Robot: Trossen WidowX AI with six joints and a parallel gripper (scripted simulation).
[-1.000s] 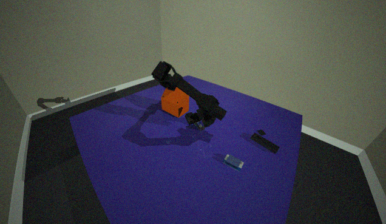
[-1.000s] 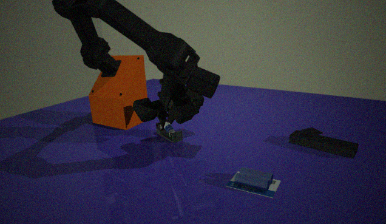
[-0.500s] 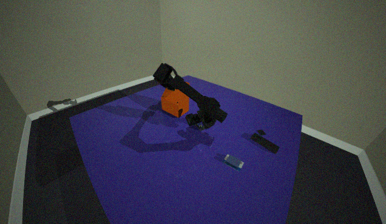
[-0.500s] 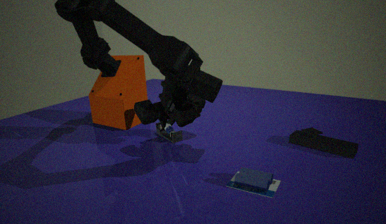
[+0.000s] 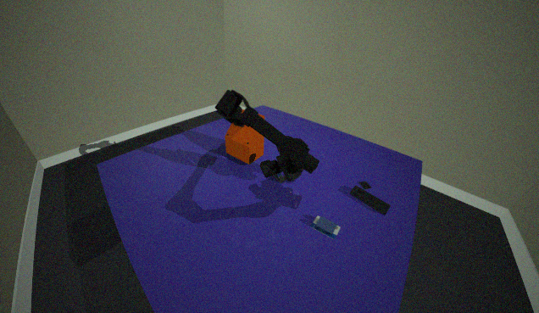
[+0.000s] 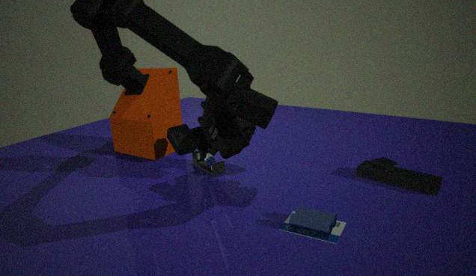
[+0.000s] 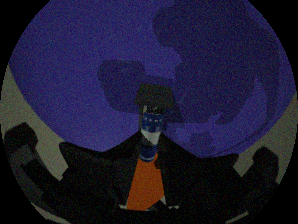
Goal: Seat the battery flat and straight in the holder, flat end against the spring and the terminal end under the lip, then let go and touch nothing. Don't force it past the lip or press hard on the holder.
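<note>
blue-and-white battery (image 6: 209,159) (image 7: 150,134), partly hidden by claw (image 6: 206,153) (image 7: 149,135).

Top view: we look down at a slant from high and far back, the whole arm (image 5: 264,130) (image 6: 165,28) and most of the blue surface (image 5: 237,251) (image 6: 131,259) (image 7: 65,75) in frame. Exterior: we sit lower and closer, facing the arm obliquely; both views share the orange block (image 5: 245,145) (image 6: 140,128) (image 7: 146,187). Wrist: we look closely past the jaws onto the battery (image 7: 151,125), block at the lower edge.
</note>
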